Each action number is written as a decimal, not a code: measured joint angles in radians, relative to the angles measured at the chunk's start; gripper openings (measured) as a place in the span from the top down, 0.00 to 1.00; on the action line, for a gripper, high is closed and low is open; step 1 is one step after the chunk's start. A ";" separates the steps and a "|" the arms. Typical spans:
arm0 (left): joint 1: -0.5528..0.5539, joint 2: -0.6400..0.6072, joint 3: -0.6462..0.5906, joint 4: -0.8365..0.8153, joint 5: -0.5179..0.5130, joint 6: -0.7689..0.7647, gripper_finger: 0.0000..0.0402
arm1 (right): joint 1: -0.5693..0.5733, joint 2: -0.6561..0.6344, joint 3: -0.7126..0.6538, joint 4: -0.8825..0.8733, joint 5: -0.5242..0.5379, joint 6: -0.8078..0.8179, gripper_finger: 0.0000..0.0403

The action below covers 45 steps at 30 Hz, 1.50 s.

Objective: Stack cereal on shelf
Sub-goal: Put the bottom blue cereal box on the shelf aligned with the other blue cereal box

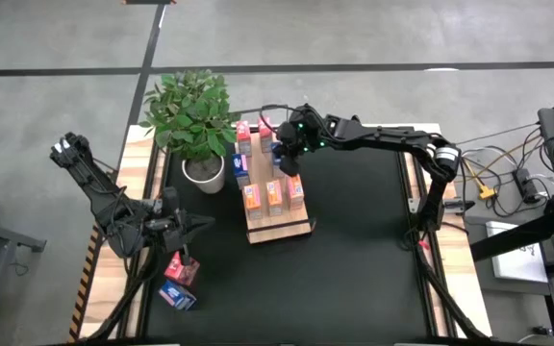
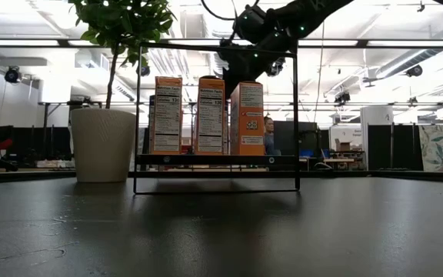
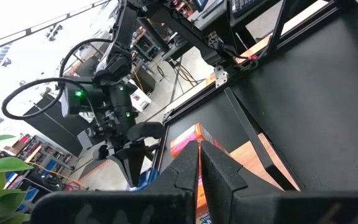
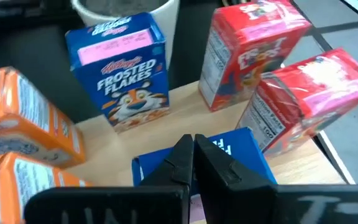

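Note:
The light-wood shelf [image 1: 279, 227] stands on the black table and carries several small cereal boxes. Three orange ones [image 2: 210, 115] stand upright along its front. In the right wrist view a blue Frosted Flakes box [image 4: 120, 74] and two red boxes [image 4: 257, 50] stand on the board [image 4: 185, 102]. My right gripper [image 1: 289, 161] is shut just over another blue box [image 4: 238, 158] on the shelf. My left gripper [image 1: 198, 223] is shut and empty near the table's left. A red box [image 1: 183, 270] and a blue box [image 1: 177, 296] lie on the table near it. My right gripper's shut fingertips [image 4: 182, 149] point down over the top of the blue box [image 4: 229, 149] on the shelf. They do not straddle the box. Whether they touch it I cannot tell.
A potted plant in a white pot [image 1: 203, 171] stands close to the shelf's left side, its leaves over the far left corner. The shelf's black wire frame [image 2: 294, 115] rises around the boxes. Bare black tabletop [image 1: 354, 250] lies to the right of and in front of the shelf.

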 joint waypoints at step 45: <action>-0.003 -0.008 -0.001 -0.025 0.036 -0.021 1.00 | -0.061 0.048 0.174 -0.398 0.069 0.292 0.98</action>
